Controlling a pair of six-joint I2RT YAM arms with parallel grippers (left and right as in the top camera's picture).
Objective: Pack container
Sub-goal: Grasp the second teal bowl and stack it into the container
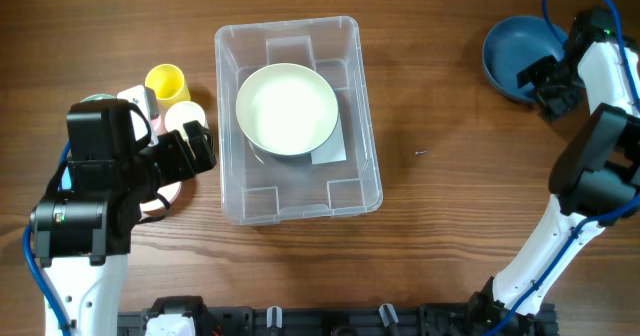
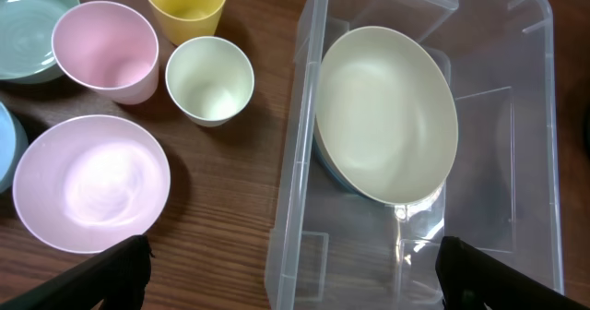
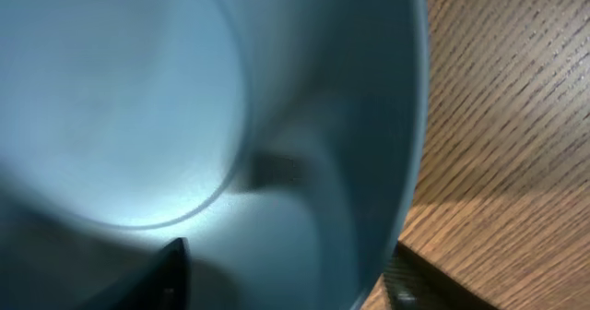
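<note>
Blue bowl (image 3: 184,98) fills the right wrist view. Its wall passes between the two fingers of the right gripper (image 3: 295,278): one dark finger (image 3: 171,259) lies inside the bowl and the other lies outside the rim, over the wooden table (image 1: 450,206). The fingers only straddle the wall and do not grip it yet.

The left gripper (image 2: 293,273) is released, fingers spread wide with nothing between them. The container (image 1: 365,106), a clear rectangular bin, stands on the table ahead of these fingers, nearer the finger at the lower right of the left wrist view. It is well apart from the right gripper. A cream bowl (image 1: 287,108) rests inside it, and a darker rim shows just beneath that bowl.

Just ahead of the other left finger sits a pink bowl (image 2: 90,183). Beyond it stand a pink cup (image 2: 104,52), a cream cup (image 2: 209,79) and a yellow cup (image 2: 184,5), with a pale green bowl (image 2: 28,29) farthest to that side.
</note>
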